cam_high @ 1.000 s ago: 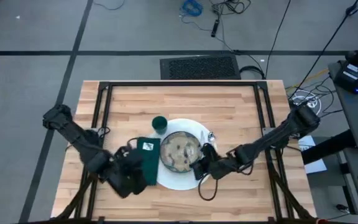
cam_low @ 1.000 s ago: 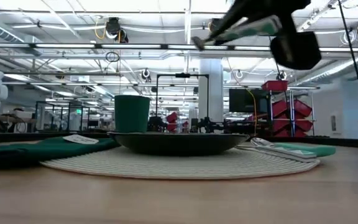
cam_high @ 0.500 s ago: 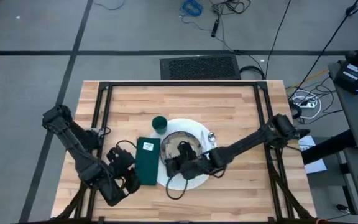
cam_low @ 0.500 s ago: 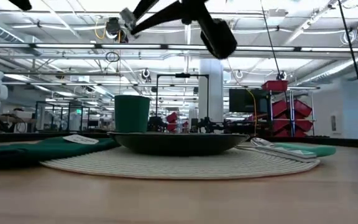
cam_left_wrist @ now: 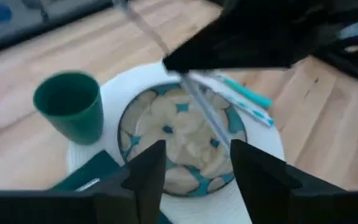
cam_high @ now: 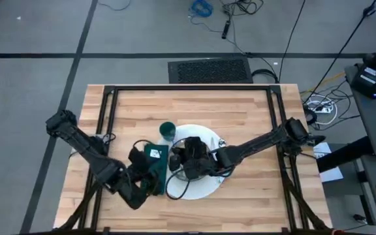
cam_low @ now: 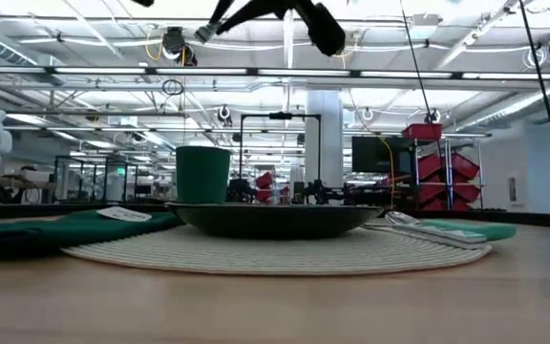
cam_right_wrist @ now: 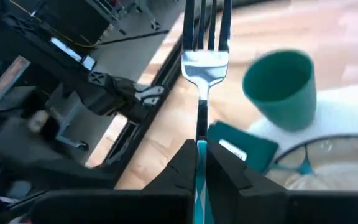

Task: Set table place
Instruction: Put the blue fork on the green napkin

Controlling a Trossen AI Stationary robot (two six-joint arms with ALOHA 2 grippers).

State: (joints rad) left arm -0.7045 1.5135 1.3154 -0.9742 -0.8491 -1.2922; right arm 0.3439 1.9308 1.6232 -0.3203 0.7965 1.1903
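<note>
A teal-patterned plate (cam_left_wrist: 179,137) sits on a round white placemat (cam_high: 204,186) on the table (cam_high: 240,104). A green cup (cam_high: 167,130) stands at the mat's far left. A folded green napkin (cam_high: 155,156) lies along the mat's left side. Teal-handled cutlery (cam_left_wrist: 250,99) lies to the right of the plate. My right gripper (cam_high: 178,158) hovers over the plate's left part, shut on a fork (cam_right_wrist: 204,59) whose tines point toward the table's left. My left gripper (cam_left_wrist: 197,186) is open above the napkin's near end, facing the plate. My right gripper pinches the fork's teal handle (cam_right_wrist: 199,152) between its two fingers. The fingers come roughly level from the table's right and lie along the fork, which sticks out ahead of them, tines forward. The fork is lifted clear, high above plate and napkin.
Black frame tubes (cam_high: 106,111) run along the table's left, far and right sides. Bare wood lies open on the far half and at the near right. Beyond the table, cables and a floor grate (cam_high: 209,70) lie on the floor.
My right gripper has carried the fork from the plate's right side across the plate toward the table's left, rising as it went. My left gripper drew back off the napkin, then returned toward the plate over the napkin's near end.
</note>
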